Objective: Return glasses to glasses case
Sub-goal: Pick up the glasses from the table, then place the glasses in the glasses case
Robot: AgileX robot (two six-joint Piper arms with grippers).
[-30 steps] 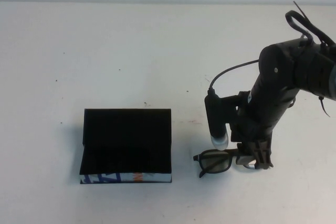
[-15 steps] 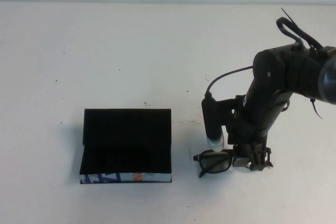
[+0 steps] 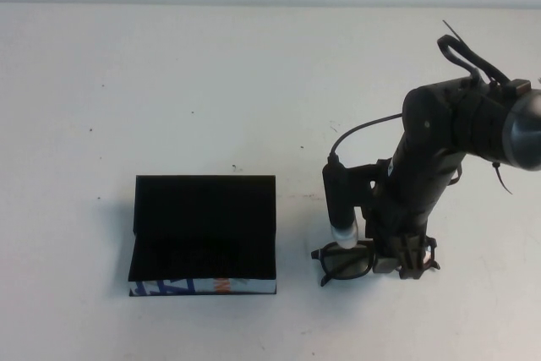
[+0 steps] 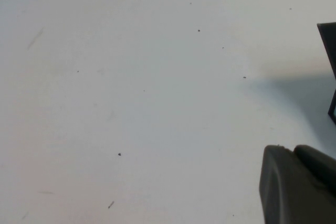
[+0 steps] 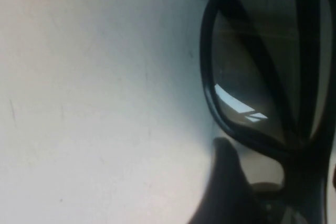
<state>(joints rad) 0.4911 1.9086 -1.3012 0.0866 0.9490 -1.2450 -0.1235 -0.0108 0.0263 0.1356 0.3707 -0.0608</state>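
Note:
The glasses (image 3: 347,259) lie on the white table just right of the glasses case (image 3: 204,226), lenses up. The case is open, its flap lid laid back and its patterned edge toward me. My right gripper (image 3: 407,261) is down on the right half of the glasses. In the right wrist view one dark finger (image 5: 226,182) sits beside the bridge and the left lens (image 5: 252,77) is at the upper right; the jaws stand apart around the frame. My left gripper (image 4: 296,153) hovers over bare table, fingers together and empty, with a corner of the case (image 4: 331,51) at the edge.
The right arm's black wrist camera (image 3: 340,200) with a white tip hangs over the glasses' left lens. The white table (image 3: 169,82) stretches behind and to the left of the case. The left arm is out of the high view.
My right arm has come down and shifted slightly left, settling its gripper lower onto the glasses. The glasses and case have not moved.

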